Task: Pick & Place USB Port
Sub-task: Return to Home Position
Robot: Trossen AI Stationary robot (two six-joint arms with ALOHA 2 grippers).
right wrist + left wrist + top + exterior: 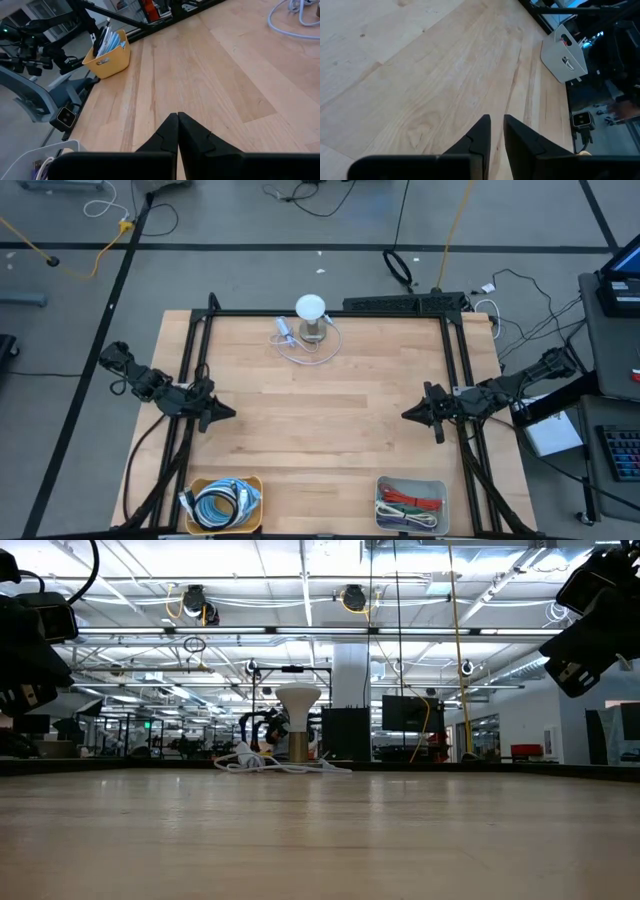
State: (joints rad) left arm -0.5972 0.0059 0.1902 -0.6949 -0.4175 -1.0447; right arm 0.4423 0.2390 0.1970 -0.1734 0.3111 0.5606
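Coiled cables fill two bins along one tabletop [330, 430] edge: blue and white in the yellow bin [252, 485], red, green and white in the gray bin [384, 485]. Both sit well apart from the empty jaws, the left jaws barely parted and the right jaws closed. One white cable [300, 355] lies opposite

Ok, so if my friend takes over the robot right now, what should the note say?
Left gripper: at the table's left side, fingers a crack apart, holding nothing.
Right gripper: at the right side, shut, empty.
Yellow bin, near-left corner: blue and white cables inside.
Gray bin, near-right corner: red, green and white cables inside.
Done: cables sit in both bins.
Left: one white cable lies by the white-topped stand at the far edge; I can't tell if it needs sorting.
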